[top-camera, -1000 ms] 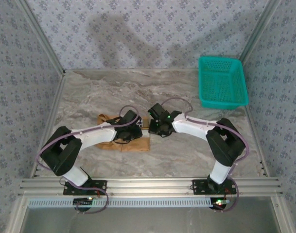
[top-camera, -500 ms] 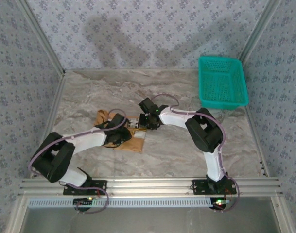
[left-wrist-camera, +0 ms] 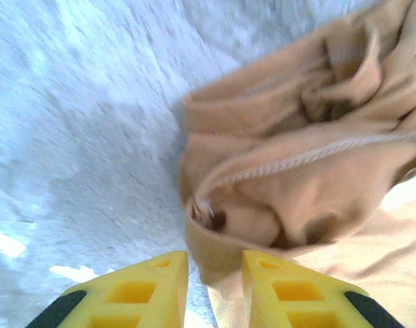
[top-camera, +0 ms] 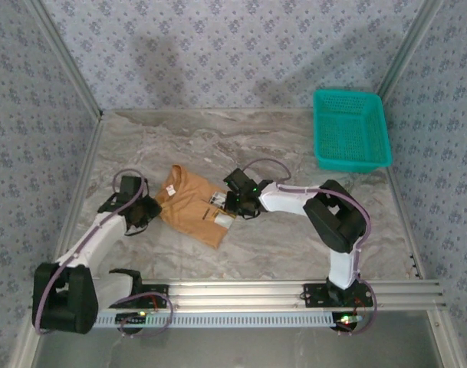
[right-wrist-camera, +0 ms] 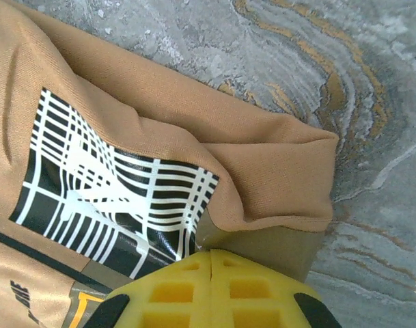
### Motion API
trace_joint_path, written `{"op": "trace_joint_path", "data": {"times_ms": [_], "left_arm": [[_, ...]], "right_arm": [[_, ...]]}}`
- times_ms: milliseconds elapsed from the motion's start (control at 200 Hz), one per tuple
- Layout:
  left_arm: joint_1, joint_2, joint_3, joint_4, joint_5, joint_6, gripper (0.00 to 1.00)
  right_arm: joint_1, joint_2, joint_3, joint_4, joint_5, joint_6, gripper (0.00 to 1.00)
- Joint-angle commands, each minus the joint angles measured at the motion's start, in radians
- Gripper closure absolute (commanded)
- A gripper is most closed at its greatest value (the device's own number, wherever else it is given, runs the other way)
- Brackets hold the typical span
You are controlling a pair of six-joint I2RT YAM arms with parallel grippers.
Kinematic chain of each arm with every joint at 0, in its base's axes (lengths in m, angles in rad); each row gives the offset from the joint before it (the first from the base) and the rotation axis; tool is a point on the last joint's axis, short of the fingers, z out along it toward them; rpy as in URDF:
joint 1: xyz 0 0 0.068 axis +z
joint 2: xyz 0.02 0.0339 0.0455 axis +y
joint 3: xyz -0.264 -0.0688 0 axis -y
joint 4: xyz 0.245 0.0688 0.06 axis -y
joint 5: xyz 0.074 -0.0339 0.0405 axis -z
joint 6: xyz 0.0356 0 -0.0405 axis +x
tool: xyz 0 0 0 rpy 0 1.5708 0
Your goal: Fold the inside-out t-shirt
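Our left tool [left-wrist-camera: 214, 260] hovers over the inside-out t-shirt [top-camera: 189, 205] at its left edge; our right tool [right-wrist-camera: 211, 255], fully closed, touches its right edge.

Looking like a robot lab test cell: patterned panels [top-camera: 218, 54] walling in a marble-look table [top-camera: 294, 245], aluminium extrusion rail [top-camera: 241, 292] running along its near edge.

No legible txt; t-shirt [right-wrist-camera: 262, 164] print patch [right-wrist-camera: 112, 184] just b/w grid lines.
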Motion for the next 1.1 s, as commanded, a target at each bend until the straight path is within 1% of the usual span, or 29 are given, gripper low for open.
{"op": "trace_joint_path", "data": {"times_ms": [0, 95, 180, 245, 360, 460, 520, 595, 670, 680, 770, 889, 939, 984, 1039, 1094], "left_arm": [[0.025, -0.069, 0.085, -0.145, -0.034, 0.089, 0.73], [0.002, -0.102, 0.119, -0.189, -0.044, 0.085, 0.74], [-0.070, -0.121, 0.123, -0.180, -0.047, 0.050, 0.74], [-0.137, -0.112, 0.108, -0.130, -0.017, 0.006, 0.74], [-0.252, -0.022, 0.076, 0.017, 0.032, -0.067, 0.74], [-0.311, 0.119, 0.089, 0.130, 0.062, -0.088, 0.74], [-0.311, 0.210, 0.111, 0.171, 0.076, -0.078, 0.74], [-0.293, 0.316, 0.182, 0.142, 0.047, -0.010, 0.75], [-0.237, 0.422, 0.266, 0.092, 0.014, 0.086, 0.75], [-0.228, 0.435, 0.276, 0.086, 0.012, 0.098, 0.75], [-0.163, 0.555, 0.365, 0.066, 0.024, 0.197, 0.75], [-0.151, 0.690, 0.491, 0.050, 0.049, 0.266, 0.75], [-0.151, 0.724, 0.542, 0.035, 0.056, 0.280, 0.72], [-0.150, 0.734, 0.578, 0.026, 0.060, 0.289, 0.66], [-0.151, 0.720, 0.611, 0.018, 0.049, 0.303, 0.64], [-0.150, 0.682, 0.625, 0.021, 0.030, 0.326, 0.61]], "right_arm": [[0.026, 0.034, -0.014, -0.214, 0.022, 0.000, 0.98], [0.037, -0.013, 0.034, -0.258, 0.035, -0.018, 0.97], [0.040, -0.059, 0.070, -0.296, 0.051, -0.042, 0.95], [0.036, -0.073, 0.129, -0.311, 0.053, -0.060, 0.93], [0.018, -0.039, 0.174, -0.302, 0.031, -0.093, 0.93], [0.003, 0.012, 0.173, -0.253, -0.013, -0.096, 0.93], [-0.002, 0.050, 0.167, -0.232, -0.042, -0.093, 0.93], [0.001, 0.089, 0.147, -0.232, -0.047, -0.086, 0.95], [0.006, 0.087, 0.088, -0.213, -0.053, -0.057, 0.95], [0.006, 0.086, 0.058, -0.212, -0.053, -0.051, 0.95], [0.031, 0.035, -0.051, -0.210, -0.041, -0.007, 0.95], [0.115, -0.079, -0.176, -0.204, -0.004, 0.075, 0.95], [0.155, -0.119, -0.190, -0.223, 0.014, 0.098, 0.95], [0.190, -0.153, -0.184, -0.247, 0.037, 0.109, 0.95], [0.217, -0.190, -0.163, -0.272, 0.069, 0.111, 0.94], [0.222, -0.219, -0.130, -0.284, 0.088, 0.084, 0.90]]}}
